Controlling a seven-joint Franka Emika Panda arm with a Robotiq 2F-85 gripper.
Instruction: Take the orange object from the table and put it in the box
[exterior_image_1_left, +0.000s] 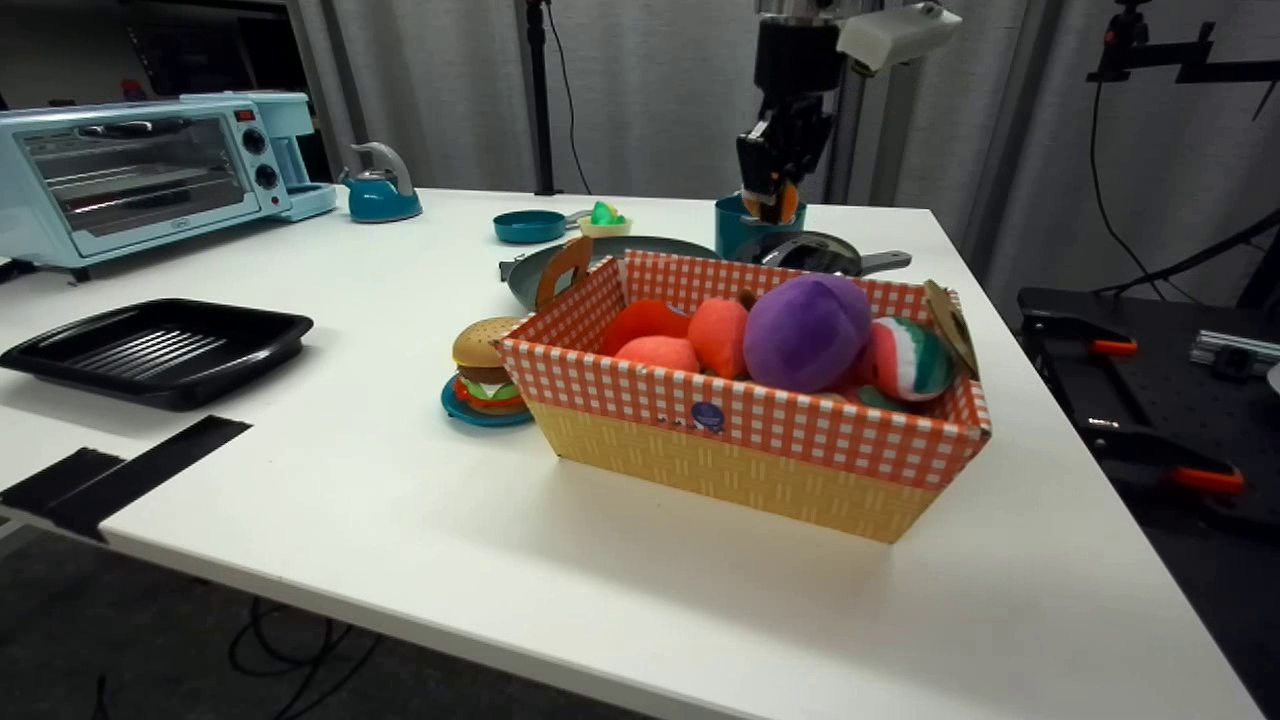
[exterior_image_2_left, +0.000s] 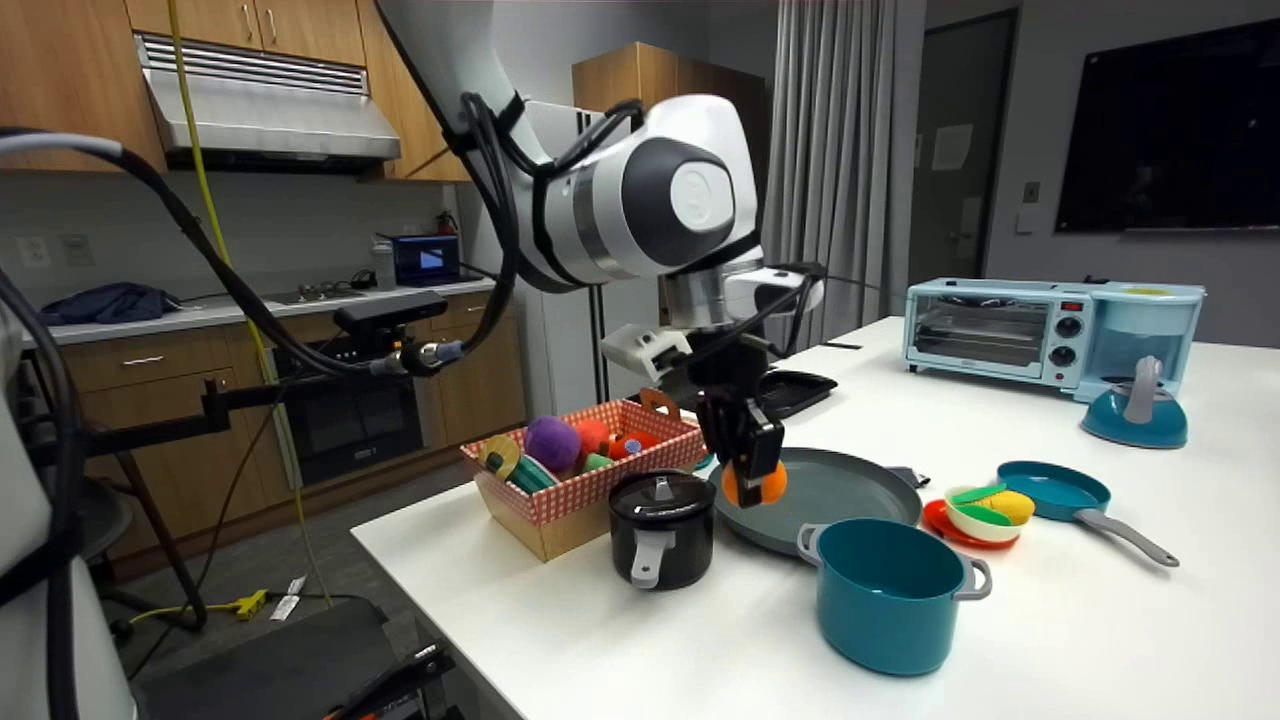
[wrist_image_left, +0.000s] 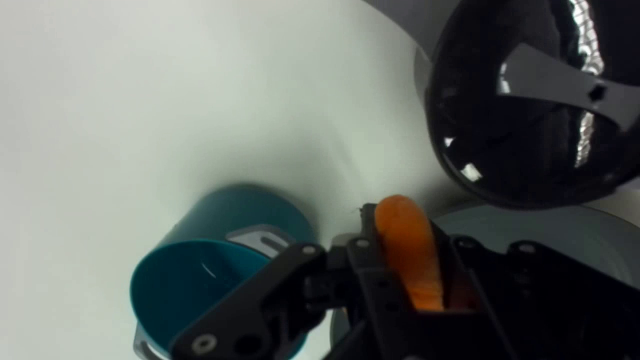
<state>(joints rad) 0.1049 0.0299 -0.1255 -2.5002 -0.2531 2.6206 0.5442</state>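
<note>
My gripper (exterior_image_2_left: 752, 488) is shut on the orange object (exterior_image_2_left: 773, 484), a small bright-orange toy. It holds the toy above the table, near the grey pan, the black lidded pot and the teal pot. In the wrist view the orange object (wrist_image_left: 406, 245) sits between the two fingers, partly hidden by them. In an exterior view the orange object (exterior_image_1_left: 787, 203) shows in front of the teal pot. The box (exterior_image_1_left: 740, 470), a tan basket with red-and-white checkered lining, also shows in an exterior view (exterior_image_2_left: 585, 498). It holds a purple ball (exterior_image_1_left: 808, 332) and several other soft toys. The gripper is apart from the box.
The black lidded pot (exterior_image_2_left: 662, 530) stands between the box and the teal pot (exterior_image_2_left: 885, 600). The grey pan (exterior_image_2_left: 850, 495) lies behind them. A toy burger (exterior_image_1_left: 487, 365) and a black tray (exterior_image_1_left: 155, 345) are beside the box. The box's handles (exterior_image_1_left: 565, 270) stand above its rim.
</note>
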